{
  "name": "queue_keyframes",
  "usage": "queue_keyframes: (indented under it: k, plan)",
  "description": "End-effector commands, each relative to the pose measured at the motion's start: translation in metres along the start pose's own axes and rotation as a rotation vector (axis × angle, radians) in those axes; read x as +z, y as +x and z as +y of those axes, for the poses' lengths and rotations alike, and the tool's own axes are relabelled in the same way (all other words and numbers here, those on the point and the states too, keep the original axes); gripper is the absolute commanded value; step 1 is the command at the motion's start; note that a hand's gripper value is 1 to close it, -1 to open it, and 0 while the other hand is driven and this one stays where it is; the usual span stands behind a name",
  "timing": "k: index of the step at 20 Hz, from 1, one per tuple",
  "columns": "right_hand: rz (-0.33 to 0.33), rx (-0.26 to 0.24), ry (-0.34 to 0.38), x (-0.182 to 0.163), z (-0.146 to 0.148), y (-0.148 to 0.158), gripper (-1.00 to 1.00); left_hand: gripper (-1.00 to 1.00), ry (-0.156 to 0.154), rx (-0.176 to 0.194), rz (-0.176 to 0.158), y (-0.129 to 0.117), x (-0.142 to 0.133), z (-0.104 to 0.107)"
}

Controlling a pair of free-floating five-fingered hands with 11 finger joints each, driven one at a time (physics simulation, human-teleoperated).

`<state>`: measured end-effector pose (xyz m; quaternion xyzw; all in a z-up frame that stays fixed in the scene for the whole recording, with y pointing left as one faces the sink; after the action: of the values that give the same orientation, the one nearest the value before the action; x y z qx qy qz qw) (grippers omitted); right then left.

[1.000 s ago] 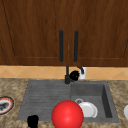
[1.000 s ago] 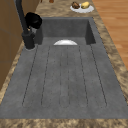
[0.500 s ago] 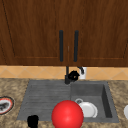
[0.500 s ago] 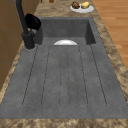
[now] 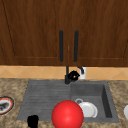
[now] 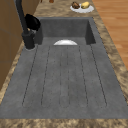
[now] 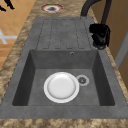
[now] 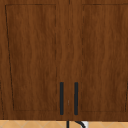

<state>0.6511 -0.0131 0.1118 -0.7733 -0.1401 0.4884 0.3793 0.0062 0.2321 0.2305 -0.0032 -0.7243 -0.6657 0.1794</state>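
Hovering at the faucet point(image 5: 67, 75), the right hand point(image 5: 73, 75) sits by its base, fingers too blurred to judge. Left hand point(image 5: 32, 121) floats near the red ball point(image 5: 67, 114). No writing is readable.

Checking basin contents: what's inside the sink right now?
In the sink basin a white plate lies flat beside the drain. What the plate covers can't be seen. A robot hand is at the faucet.

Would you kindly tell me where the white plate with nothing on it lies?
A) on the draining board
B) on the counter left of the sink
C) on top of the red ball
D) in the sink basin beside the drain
D: the white plate lies flat on the basin floor of the sink, right beside the drain.
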Motion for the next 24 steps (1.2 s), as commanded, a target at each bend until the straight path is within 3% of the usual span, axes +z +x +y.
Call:
queue_keyframes:
  k: [1, 24]
  plan:
    - [-0.048, 0.048, 0.036, 0.0097, -0.0333, 0.0067, 1.00, 0.00, 0.000, 0.000, 0.000, 0.0000, 0.0000, 0.0000]
    - [-0.033, 0.062, 0.063, 0.0122, -0.0336, 0.0094, 1.00, 0.00, 0.000, 0.000, 0.000, 0.0000, 0.0000, 0.0000]
